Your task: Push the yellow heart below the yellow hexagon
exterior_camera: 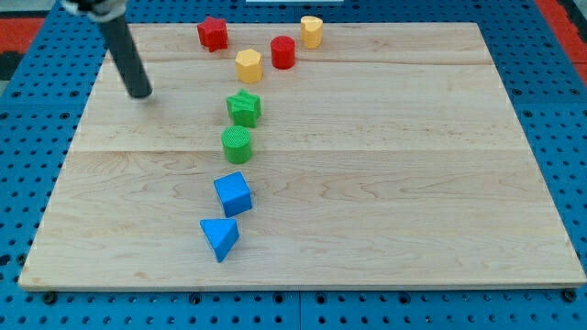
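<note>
The yellow heart (312,30) sits near the view's top, right of centre. The yellow hexagon (249,65) lies to its lower left, with a red cylinder (282,52) between them. My tip (142,93) rests on the board at the view's upper left, far left of both yellow blocks and touching no block.
A red star (213,33) lies at the top, left of the hexagon. Below the hexagon run a green star (244,108), a green cylinder (237,144), a blue cube (233,193) and a blue triangle (219,237). The wooden board (413,183) lies on a blue perforated table.
</note>
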`<action>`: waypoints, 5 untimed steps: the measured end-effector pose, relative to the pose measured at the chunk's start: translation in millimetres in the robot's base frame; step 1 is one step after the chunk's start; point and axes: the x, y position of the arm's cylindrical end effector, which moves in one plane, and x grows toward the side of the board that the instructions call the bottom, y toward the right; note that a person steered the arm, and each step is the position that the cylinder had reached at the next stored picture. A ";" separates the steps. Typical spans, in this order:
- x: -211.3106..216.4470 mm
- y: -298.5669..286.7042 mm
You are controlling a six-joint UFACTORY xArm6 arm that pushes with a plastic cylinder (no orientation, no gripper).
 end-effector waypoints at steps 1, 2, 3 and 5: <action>-59.0 -6.5; -116.4 21.8; -118.5 68.0; -116.7 227.9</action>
